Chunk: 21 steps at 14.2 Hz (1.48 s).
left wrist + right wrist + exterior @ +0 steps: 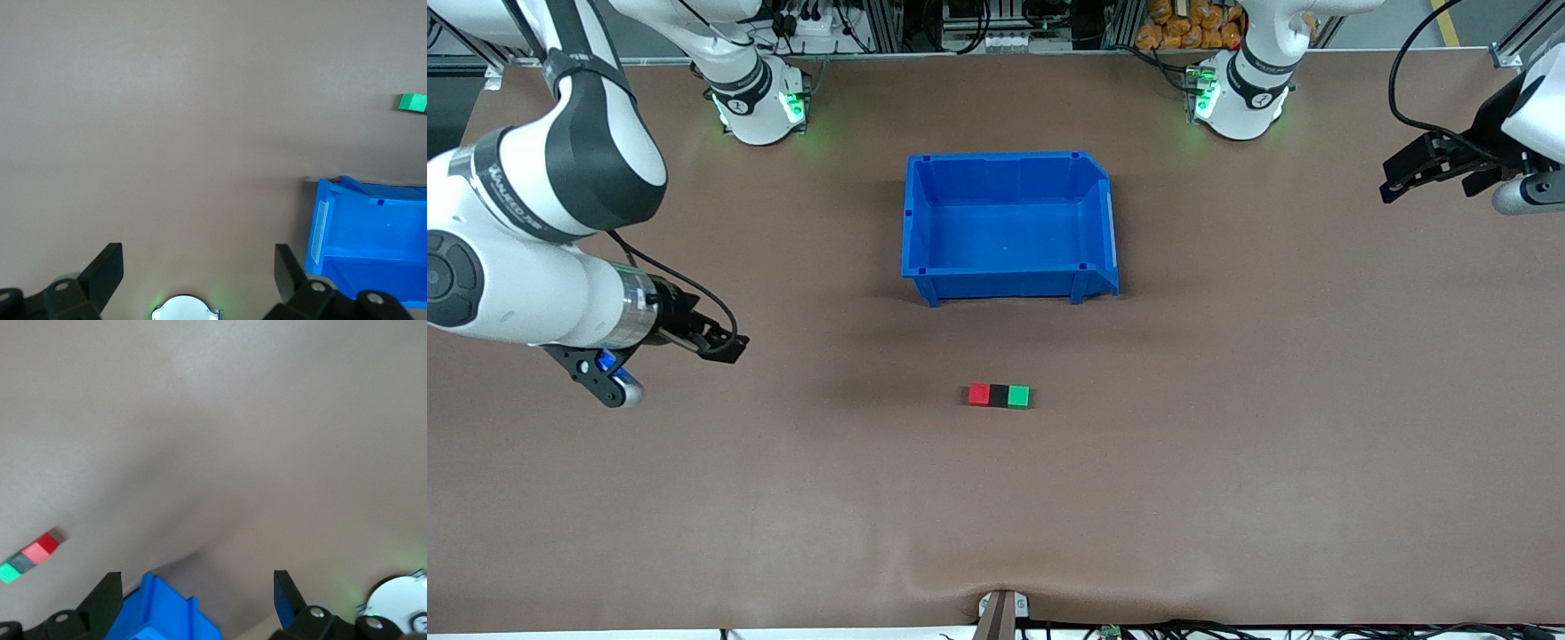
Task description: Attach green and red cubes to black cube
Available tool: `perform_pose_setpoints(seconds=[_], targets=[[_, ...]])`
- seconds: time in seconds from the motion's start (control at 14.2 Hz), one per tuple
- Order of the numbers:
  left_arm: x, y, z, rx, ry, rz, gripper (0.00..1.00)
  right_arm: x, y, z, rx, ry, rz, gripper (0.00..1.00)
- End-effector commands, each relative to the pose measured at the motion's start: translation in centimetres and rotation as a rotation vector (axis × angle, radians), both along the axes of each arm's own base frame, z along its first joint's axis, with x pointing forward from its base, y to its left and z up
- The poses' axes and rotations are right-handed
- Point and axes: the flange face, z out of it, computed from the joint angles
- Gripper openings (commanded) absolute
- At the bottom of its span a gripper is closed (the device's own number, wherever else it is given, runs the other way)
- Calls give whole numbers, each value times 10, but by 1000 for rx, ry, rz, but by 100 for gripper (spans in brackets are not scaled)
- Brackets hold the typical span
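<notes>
In the front view, just below the centre of the frame, three tiny cubes sit in a touching row on the table: the red cube, the black cube in the middle, and the green cube. They look already joined, so the task appears essentially done. Above them in the frame stands an empty blue bin, well apart from the row.

The cubes look light, stiff and smooth-sided. Being so small, each is likely best pinched across two opposite flat faces from above; a sideways nudge could easily slide or break up the row.

The right gripper hangs at the frame's left edge over bare table, jaws spread, holding nothing. The left gripper hangs at the upper right, also spread and empty. Both arms wait.

The brown table is matte and slightly rippled near the lower edge. Along the top of the frame are the two arm bases with green lights, cables and metal framing.
</notes>
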Motion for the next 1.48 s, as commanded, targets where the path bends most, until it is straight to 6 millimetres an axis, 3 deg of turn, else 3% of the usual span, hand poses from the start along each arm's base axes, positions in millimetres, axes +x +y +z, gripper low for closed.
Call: perform_pose_setpoints(seconds=[0.0,0.49,1.41], targets=[[6,-9,-3,-5,-5,-14,100,-13,-8,20,-20,-23,65,100],[-6,-10,13,-46,-17,-33,100,-15,-33,39,-10,-49,179,100],[-12,-2,16,-32,1,-23,100,-25,-87,64,16,-48,376,100]])
